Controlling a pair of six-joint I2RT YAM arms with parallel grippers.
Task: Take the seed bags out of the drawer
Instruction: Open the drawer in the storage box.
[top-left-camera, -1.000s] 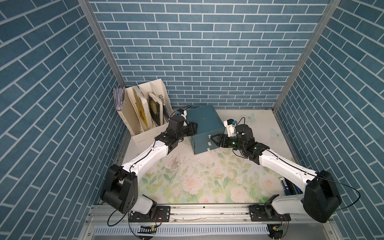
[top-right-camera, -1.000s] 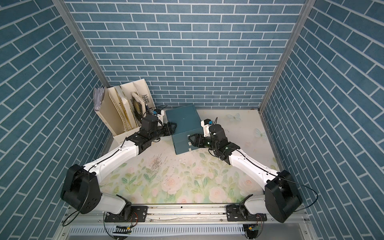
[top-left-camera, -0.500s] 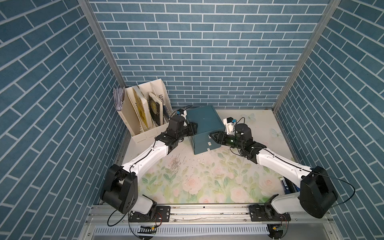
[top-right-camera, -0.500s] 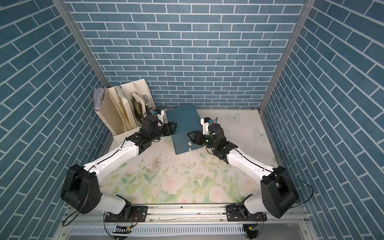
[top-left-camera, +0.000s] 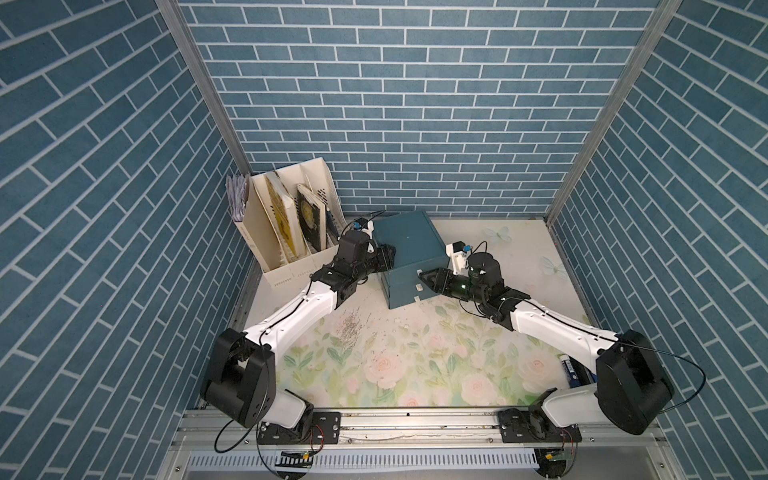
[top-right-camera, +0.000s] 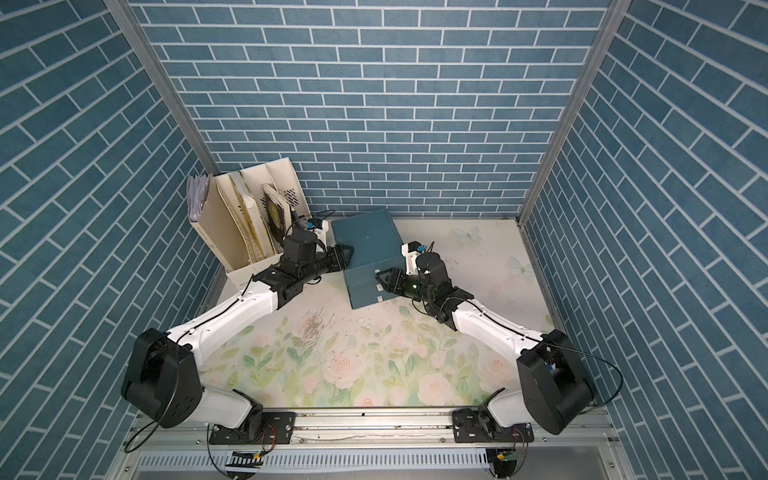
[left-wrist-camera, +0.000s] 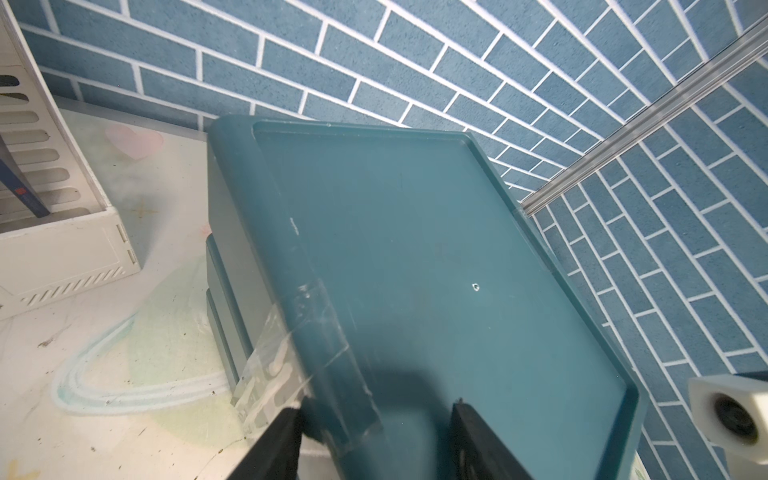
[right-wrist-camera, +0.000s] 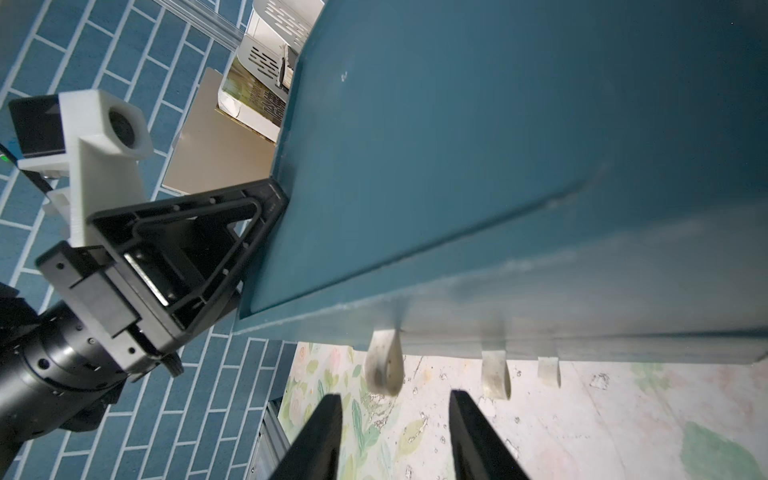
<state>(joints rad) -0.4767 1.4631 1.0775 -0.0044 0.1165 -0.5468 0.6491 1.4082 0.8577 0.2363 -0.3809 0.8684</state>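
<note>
Firstly, on the counter (top-left-camera: 415, 353), the teal drawer cabinet (top-left-camera: 409, 241) needs bracing: the left gripper (top-left-camera: 387, 258) is clamped on its upper side edge. The right gripper (right-wrist-camera: 395, 397), jaws apart, faces the nearest white pull tab (right-wrist-camera: 384, 365). Centre the tab, close fully, and pull straight. The seed bags are hidden, presumably inside the shut drawers.

Cream file rack (top-left-camera: 286, 266) stands in the back left corner, holding upright books (top-left-camera: 311, 218) and loose papers (top-left-camera: 235, 199). Floral table cover (top-left-camera: 415, 365) carries scattered specks (top-left-camera: 351, 328). Small blue tube (top-left-camera: 567, 372) lies near its right edge.
</note>
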